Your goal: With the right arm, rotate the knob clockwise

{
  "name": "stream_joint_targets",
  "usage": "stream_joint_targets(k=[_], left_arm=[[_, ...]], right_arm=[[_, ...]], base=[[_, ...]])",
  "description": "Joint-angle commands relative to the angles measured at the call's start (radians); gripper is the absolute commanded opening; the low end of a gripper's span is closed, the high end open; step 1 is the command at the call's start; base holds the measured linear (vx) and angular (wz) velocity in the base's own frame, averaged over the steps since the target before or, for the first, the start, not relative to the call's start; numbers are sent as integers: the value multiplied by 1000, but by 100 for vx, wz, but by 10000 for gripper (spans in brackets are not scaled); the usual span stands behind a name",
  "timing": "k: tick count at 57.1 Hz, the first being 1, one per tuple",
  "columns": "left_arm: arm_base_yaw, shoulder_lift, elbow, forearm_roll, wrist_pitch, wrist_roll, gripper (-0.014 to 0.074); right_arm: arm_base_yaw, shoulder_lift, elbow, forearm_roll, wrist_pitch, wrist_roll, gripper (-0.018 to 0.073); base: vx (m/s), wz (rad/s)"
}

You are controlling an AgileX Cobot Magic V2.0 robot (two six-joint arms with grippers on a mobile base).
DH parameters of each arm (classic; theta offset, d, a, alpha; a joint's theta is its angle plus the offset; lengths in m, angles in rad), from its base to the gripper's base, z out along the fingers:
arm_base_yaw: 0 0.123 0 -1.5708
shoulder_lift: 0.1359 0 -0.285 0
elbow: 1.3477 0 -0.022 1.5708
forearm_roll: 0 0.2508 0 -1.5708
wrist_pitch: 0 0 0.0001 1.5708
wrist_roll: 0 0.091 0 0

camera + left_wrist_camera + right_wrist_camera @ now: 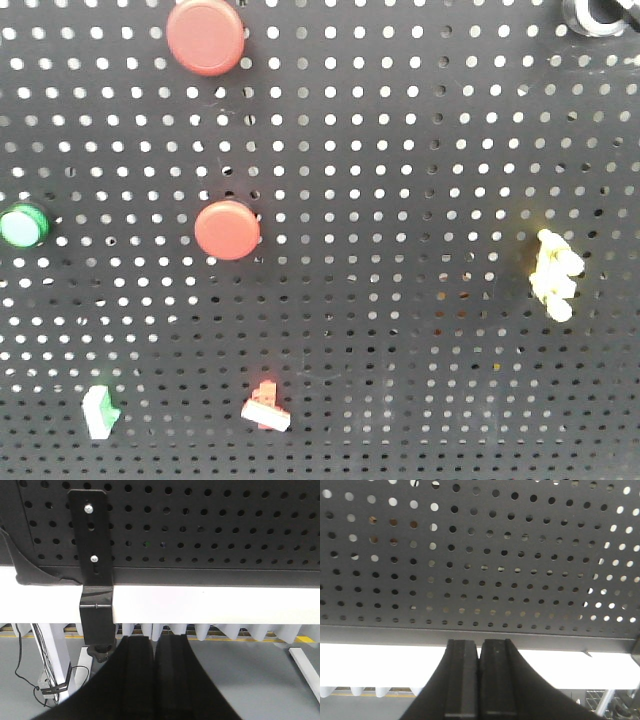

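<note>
Down below the pegboard [485, 540] with the right gripper [480, 680], pads pressed flat together, nothing held. Ahead of and above those fingertips: only bare perforated panel and its lower edge, no sign of the knob in the wrist view.

Over to the front view, and there, the knob [553, 272], pale yellow and lobed, mounted on the panel's right side, well apart from the lower red button [227, 229] and the red-and-white switch [266, 407]. Long axis close to upright, top end leaning slightly left. Neither arm showing in that view.

So, up the board from the right gripper, by the look of it; how far sideways, cannot tell. Same story at the left gripper [155, 680]: closed, empty, low beneath the board edge beside a black bracket [95, 555]. Probably the nearer arm, the right, given the knob's side of the panel. Needed next: rising, parting the pads, lining them up across that upright bar before any clockwise twist.
</note>
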Motion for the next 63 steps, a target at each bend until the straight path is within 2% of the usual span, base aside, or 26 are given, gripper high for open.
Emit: stream_joint_targets(k=[1, 29, 34, 41, 46, 52, 63], left_arm=[[2, -10, 10, -6, -79, -5, -6], [2, -10, 10, -6, -79, -5, -6], [2, -10, 10, -6, -79, -5, -6], [2, -10, 10, -6, -79, -5, -6], [2, -10, 10, -6, -79, -5, -6], [2, -10, 10, -6, -79, -5, -6], [2, -10, 10, -6, -79, -5, -6]], right_arm=[[-5, -10, 6, -9, -83, -4, -4], [-5, -10, 6, -9, -101, -5, -4], [-5, -10, 3, -2, -214, 7, -4], [-1, -10, -25, 63, -373, 99, -4], [1, -2, -125, 62, -358, 137, -4], [1, 77, -331, 62, -308, 122, -4], [1, 450, -780, 58, -235, 62, -4]], base=[[1, -1], [0, 0], [0, 0], [0, 0], [0, 0], [0, 0], [0, 0]])
